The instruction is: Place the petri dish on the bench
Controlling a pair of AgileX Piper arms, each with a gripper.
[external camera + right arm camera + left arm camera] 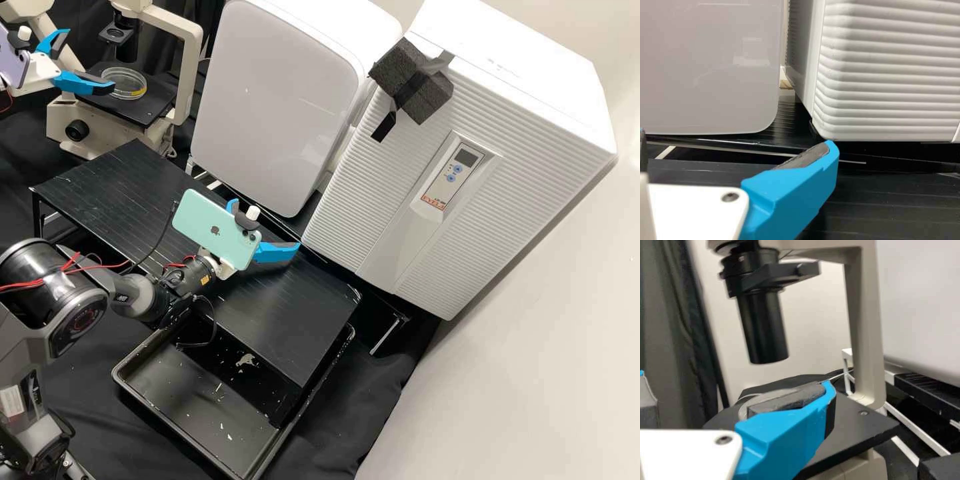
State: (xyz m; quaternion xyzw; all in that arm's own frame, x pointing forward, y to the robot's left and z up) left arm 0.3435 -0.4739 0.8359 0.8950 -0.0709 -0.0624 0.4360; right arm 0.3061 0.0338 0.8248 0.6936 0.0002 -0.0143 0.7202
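Observation:
The clear petri dish [125,83], with a yellow patch on its side, lies on the black microscope stage [143,115] in the high view. Beside it, my left gripper [92,59] is open, one fingertip overlapping the dish's edge in that view. In the left wrist view, a blue finger of my left gripper [735,382] covers much of the petri dish [743,411]; whether they touch I cannot tell. My right gripper [267,225] stands open and without a load over the black bench [287,320]; in the right wrist view, my right gripper [737,140] has its fingers wide apart.
A black tray [200,400] with pale scraps sits by the bench's front edge. Behind the bench stand a white glossy-fronted box [273,100] and a ribbed white unit [373,193]. The microscope's black tube [761,330] hangs above the stage, and its pale arm [865,325] rises alongside.

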